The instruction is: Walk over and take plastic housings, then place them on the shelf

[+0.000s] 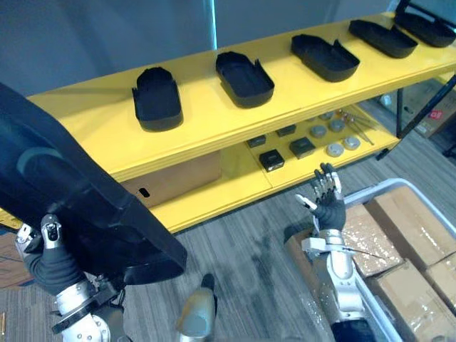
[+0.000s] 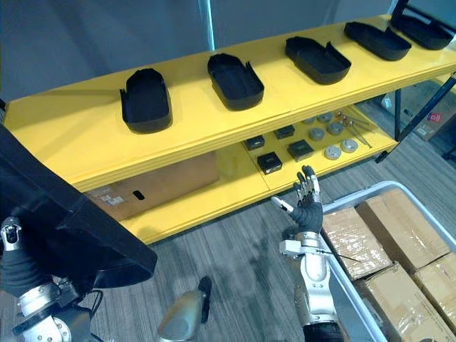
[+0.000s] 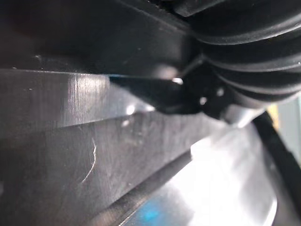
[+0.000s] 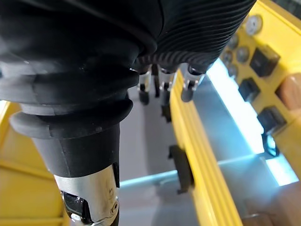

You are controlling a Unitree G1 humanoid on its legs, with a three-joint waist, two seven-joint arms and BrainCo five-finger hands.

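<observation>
Here's the plastic housing (image 1: pixel 85 206), big and black, held up in front of the yellow shelf (image 1: pixel 214 125) toward its left end. The left hand (image 1: pixel 51 260) sits at the housing's lower edge. How it grips I cannot tell, since the shell hides that, and the left wrist view gives just dark plastic close against the cover. Along the shelf's top board five more housings (image 1: pixel 244 78) lie hollow side up in an evenly spaced row. The bare stretch at the board's left end looks like the slot meant for this one, so I'd judge it's carried raised to clear the front edge. The right hand (image 1: pixel 328 203) hovers in front of the shelf's lower board, spread and empty, probably free for balance. On that lower board are a cardboard box (image 1: pixel 174 182), small black parts (image 1: pixel 271 159) and round metal pieces (image 1: pixel 335 148). A grey-rimmed cart (image 1: pixel 388 187) of boxes stands in front of the shelf's right end.
</observation>
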